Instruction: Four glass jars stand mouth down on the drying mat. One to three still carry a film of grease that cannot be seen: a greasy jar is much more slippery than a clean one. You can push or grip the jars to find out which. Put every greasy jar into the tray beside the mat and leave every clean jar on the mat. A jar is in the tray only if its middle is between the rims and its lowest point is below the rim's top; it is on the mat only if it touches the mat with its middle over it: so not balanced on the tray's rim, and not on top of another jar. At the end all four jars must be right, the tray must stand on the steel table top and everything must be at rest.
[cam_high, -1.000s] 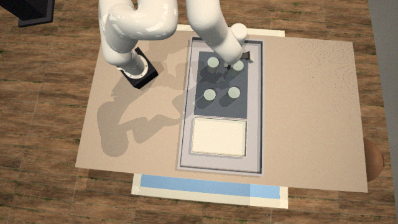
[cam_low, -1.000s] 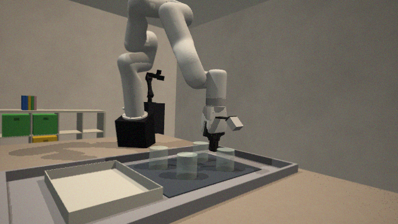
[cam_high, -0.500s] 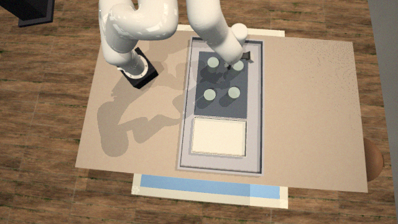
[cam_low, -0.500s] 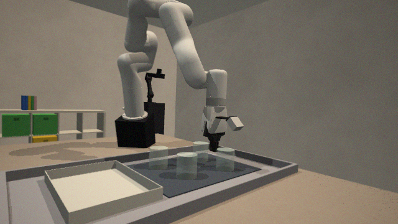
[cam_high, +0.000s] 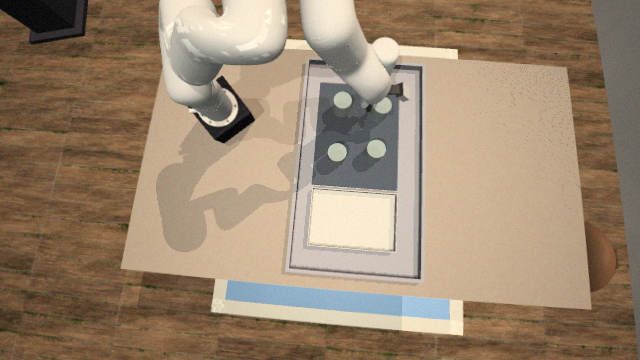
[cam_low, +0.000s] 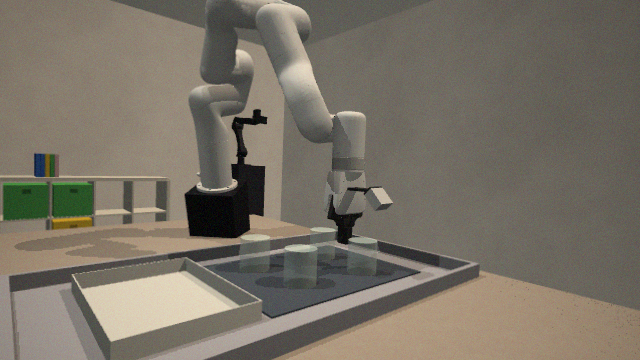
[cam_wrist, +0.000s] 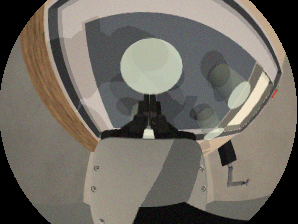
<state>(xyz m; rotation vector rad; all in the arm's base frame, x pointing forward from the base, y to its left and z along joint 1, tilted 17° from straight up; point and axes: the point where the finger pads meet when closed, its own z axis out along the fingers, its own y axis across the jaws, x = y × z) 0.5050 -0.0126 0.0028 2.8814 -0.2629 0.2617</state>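
End effector (cam_high: 369, 107) (cam_low: 344, 240) (cam_wrist: 149, 100): fingers pressed together, nothing pinched; pointing down, low over the far part of the mat.
Nearest jar: jar one (cam_high: 383, 105) (cam_low: 362, 256) (cam_wrist: 151, 66), close beside the fingertips; contact, cannot tell. Upright, on the mat, at the end away from the tray, on the side away from the arm's base.
Same end, base side: jar two (cam_high: 342, 100) (cam_low: 322, 243), upright on the mat; mostly hidden in wrist view.
Tray end, side away from base: jar three (cam_high: 376, 149) (cam_low: 300, 266) (cam_wrist: 239, 95), upright on the mat.
Tray end, base side: jar four (cam_high: 337, 152) (cam_low: 255, 253) (cam_wrist: 214, 133), upright on the mat.
Jar spacing: all four apart from each other, two-by-two layout.
Jar look: pale green, see-through sides; grease cannot be told by eye.
Mat (cam_high: 357, 175) (cam_low: 280, 300) (cam_wrist: 200, 40): dark blue-grey, flat, carries all four jars.
Tray (cam_high: 396, 220) (cam_low: 190, 327): cream, low walls, no jar inside, just beside the mat's end.
Steel top (cam_high: 410, 165) (cam_low: 50, 320): light grey with raised dark rim, under both mat and tray.
Table (cam_high: 500, 175) (cam_low: 550, 320): tan, around the steel top.
Arm (cam_high: 340, 45) (cam_low: 300, 80): white, bent up and over, reaching down to the mat.
Base block (cam_high: 237, 125) (cam_low: 215, 215): black, on the table, beside the steel top.
Background: shelf unit (cam_low: 125, 178) with green bins; blue-and-cream rug (cam_high: 300, 295) on wood floor.

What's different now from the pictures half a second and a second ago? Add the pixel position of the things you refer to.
Nothing visibly changed. The claw (cam_high: 369, 107) (cam_low: 344, 241) (cam_wrist: 149, 100) is shut beside one jar (cam_high: 383, 105) (cam_low: 362, 257) (cam_wrist: 151, 66), nothing gripped or released; all four jars stand on the mat (cam_high: 382, 175) (cam_low: 280, 304) (cam_wrist: 100, 40) as before, and the tray (cam_high: 352, 220) (cam_low: 185, 321) (cam_wrist: 252, 100) stays empty.
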